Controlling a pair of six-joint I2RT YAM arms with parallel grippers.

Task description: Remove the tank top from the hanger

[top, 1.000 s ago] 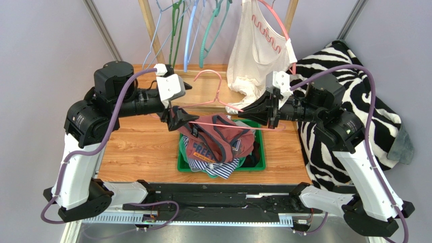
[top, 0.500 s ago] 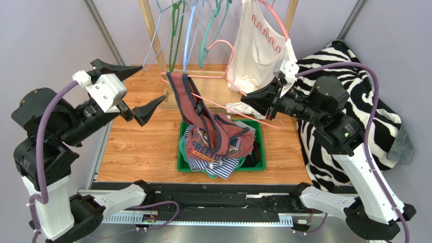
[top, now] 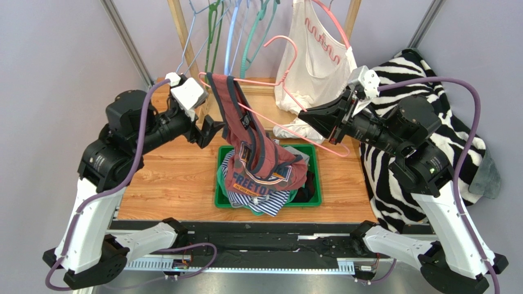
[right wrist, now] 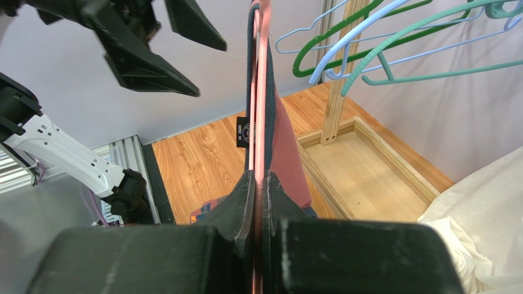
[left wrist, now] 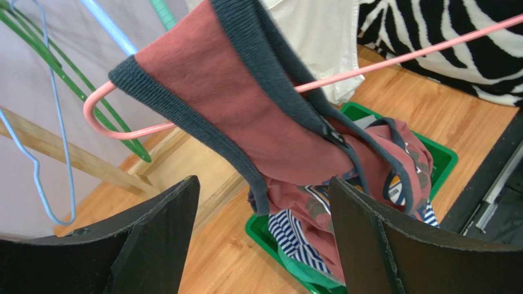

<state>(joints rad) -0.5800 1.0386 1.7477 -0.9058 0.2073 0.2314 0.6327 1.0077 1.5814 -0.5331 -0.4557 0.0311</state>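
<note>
Clamping the pink hanger [left wrist: 399, 57] in your right jaws keeps it raised above the green bin [top: 310, 202], so the tank top [top: 245, 131] hangs by one strap, its body trailing into the bin. Your left jaws stand wide beside that strap. Half a second ago they were swung far left of the bin, and the hanger sat lower.

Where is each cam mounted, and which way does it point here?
Top external: above and behind the bases, looking down and forward at the table, green bin and rack; both arms, left gripper and right gripper show.
Left wrist: looks past its open fingers at the tank top on the pink hanger.
Right wrist: looks along its fingers, shut on the hanger, toward the left gripper.
Shared: all three show tank top and hanger.
</note>
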